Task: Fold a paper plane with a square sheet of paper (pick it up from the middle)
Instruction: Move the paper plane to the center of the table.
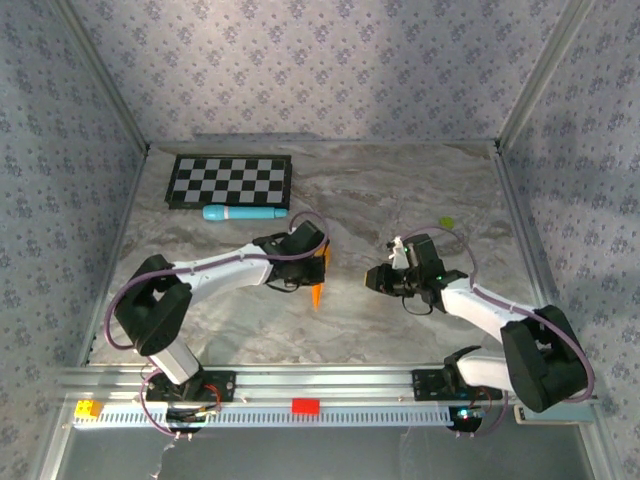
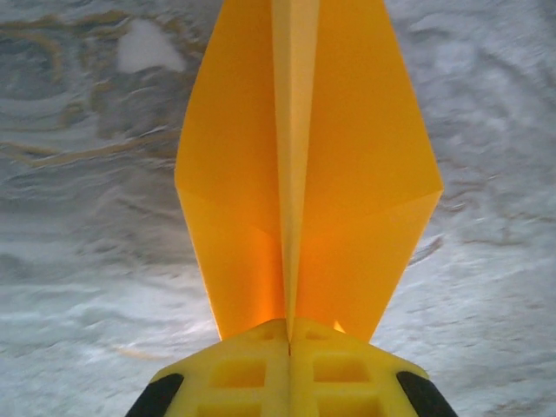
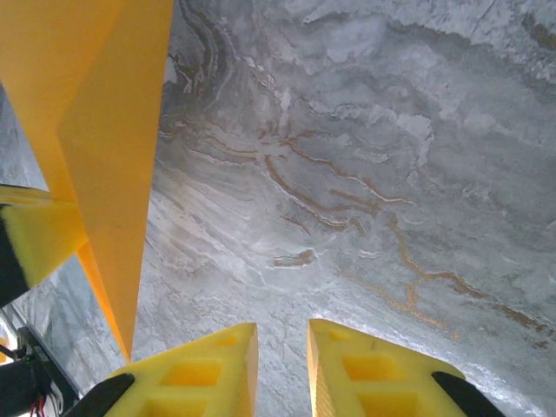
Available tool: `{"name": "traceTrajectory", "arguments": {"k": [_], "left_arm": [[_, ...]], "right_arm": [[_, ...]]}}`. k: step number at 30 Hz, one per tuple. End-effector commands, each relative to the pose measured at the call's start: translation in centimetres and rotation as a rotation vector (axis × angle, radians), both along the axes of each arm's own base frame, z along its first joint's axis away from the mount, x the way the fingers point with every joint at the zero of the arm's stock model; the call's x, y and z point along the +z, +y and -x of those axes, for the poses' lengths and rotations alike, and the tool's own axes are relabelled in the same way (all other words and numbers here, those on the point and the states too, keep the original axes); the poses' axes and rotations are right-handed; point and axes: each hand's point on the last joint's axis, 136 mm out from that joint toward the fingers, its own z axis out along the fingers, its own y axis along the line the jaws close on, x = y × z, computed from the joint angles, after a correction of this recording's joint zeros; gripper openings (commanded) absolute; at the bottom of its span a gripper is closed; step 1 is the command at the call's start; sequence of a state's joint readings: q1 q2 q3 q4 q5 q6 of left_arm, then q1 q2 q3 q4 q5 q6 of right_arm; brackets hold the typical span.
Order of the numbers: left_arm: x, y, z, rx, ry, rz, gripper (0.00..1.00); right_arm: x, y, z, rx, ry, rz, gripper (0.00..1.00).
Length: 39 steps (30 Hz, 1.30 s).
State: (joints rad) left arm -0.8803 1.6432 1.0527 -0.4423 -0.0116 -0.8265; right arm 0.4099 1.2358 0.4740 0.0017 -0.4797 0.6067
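Got a pretty finished-looking paper plane (image 2: 347,174) here, pinched along its centre crease by the left gripper (image 2: 288,337), jaws pressed tight on the fold. Looks lifted clear of the marble table (image 1: 420,190), probably to avoid crushing the wings. Just beside it, the right gripper (image 3: 282,347) with jaws cracked slightly apart, gripping nothing. Guessing just on standby for a last tweak to the wings.

One paper plane (image 2: 304,174), one checkerboard (image 1: 230,181), one cylinder (image 1: 243,212)
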Motion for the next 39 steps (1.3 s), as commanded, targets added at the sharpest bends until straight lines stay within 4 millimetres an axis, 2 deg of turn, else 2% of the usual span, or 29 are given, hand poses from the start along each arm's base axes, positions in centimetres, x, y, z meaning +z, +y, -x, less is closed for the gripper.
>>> {"name": "traceTrajectory", "arguments": {"k": [1, 10, 16, 28, 39], "left_arm": [[-1.0, 1.7, 0.8, -0.019, 0.015, -0.14, 0.0], [-2.2, 0.8, 1.4, -0.04, 0.038, -0.154, 0.01], [-2.4, 0.8, 1.5, -0.043, 0.042, -0.154, 0.03], [-2.4, 0.0, 1.6, -0.062, 0.031, -0.117, 0.13], [-2.9, -0.2, 1.8, -0.073, 0.034, -0.124, 0.15]], "right_arm": [[0.9, 0.0, -0.2, -0.012, 0.001, -0.008, 0.23], [1.4, 0.5, -0.2, -0.011, 0.005, -0.032, 0.24], [1.2, 0.5, -0.1, -0.011, 0.01, -0.03, 0.24], [0.8, 0.6, 0.0, -0.009, 0.023, -0.026, 0.24], [0.8, 0.7, 0.0, -0.004, 0.03, -0.026, 0.25]]}}
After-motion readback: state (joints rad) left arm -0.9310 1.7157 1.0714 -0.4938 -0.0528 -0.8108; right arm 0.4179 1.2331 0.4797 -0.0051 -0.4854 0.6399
